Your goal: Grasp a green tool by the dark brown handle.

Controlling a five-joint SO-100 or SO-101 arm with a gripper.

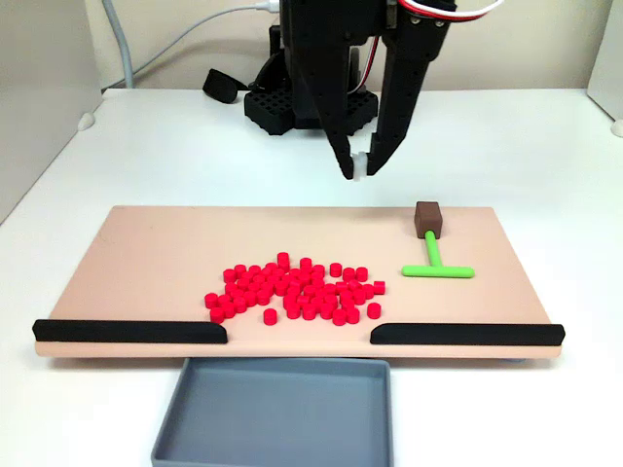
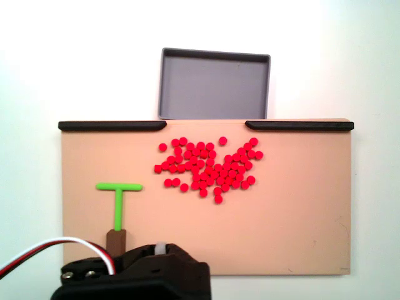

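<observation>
Surface: white tabletop carrying a tan board, seen from the front in one fixed view and from above in another.
Claw: black gripper hangs above the table just behind the board's far edge in a fixed view; its two fingertips nearly meet around a small white piece at the tips, with nothing gripped, so it reads as clenched and empty. From above, the arm's dark body fills the lower left, with red, white and black wires running off to the left.
Green tool: green tool lies flat on the board, ahead of the claw and off to its right in the front fixed view; the stem runs away from the claw to a crossbar at the far end.
Handle: dark brown handle is the end of the tool nearest the claw, apart from the fingertips; from above it sits just beside the arm's body.
Beads: pile of red beads spread mid-board, ahead of the claw and slightly to its left in the front view.
Strips: two black strips along the board edge farthest from the claw, a gap between them.
Tray: grey tray beyond that gap, well apart from the claw.
</observation>
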